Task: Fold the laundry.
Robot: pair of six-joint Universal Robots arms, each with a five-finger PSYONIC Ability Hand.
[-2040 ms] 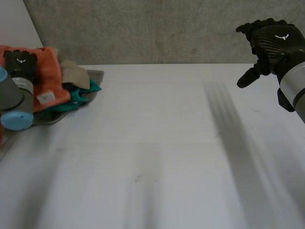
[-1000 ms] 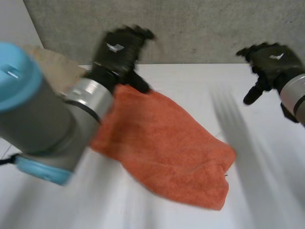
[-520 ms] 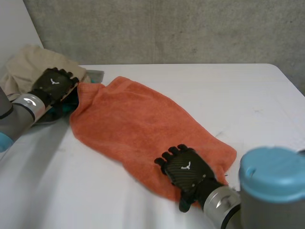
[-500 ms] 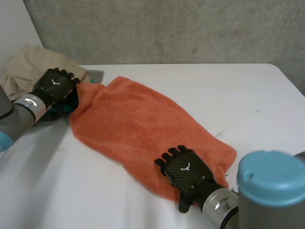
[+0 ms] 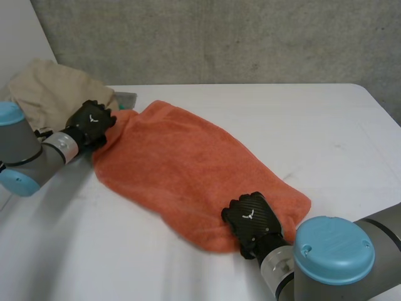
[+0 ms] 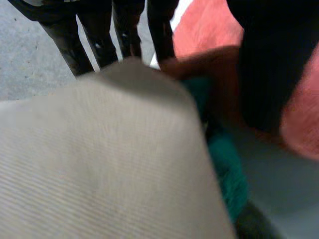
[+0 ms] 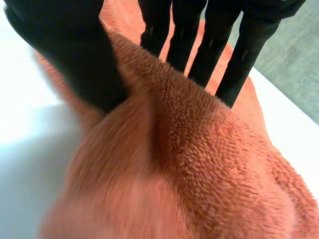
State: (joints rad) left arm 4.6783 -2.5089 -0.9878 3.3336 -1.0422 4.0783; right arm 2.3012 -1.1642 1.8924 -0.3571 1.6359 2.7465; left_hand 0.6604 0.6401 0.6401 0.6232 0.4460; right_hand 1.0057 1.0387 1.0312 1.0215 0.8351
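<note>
An orange towel (image 5: 188, 163) lies spread slantwise on the white table (image 5: 301, 125). My left hand (image 5: 94, 120) is at its far left corner, fingers curled. In the left wrist view the thumb (image 6: 269, 64) presses on the orange towel (image 6: 209, 25), with the cloth between it and the fingers (image 6: 99, 40). My right hand (image 5: 252, 221) sits on the towel's near edge. In the right wrist view its thumb (image 7: 75, 55) and fingers (image 7: 199, 45) pinch a raised fold of the orange towel (image 7: 209, 164).
A laundry pile lies at the table's far left, topped by a beige cloth (image 5: 44, 88). Under my left palm show the beige cloth (image 6: 99, 164) and a teal cloth (image 6: 227, 169). A grey wall (image 5: 250, 37) rises behind the table.
The towel was pulled off the pile onto the table. Since half a second ago the left hand has shifted onto the towel's corner, and the right hand's fingers have curled onto the near edge.
</note>
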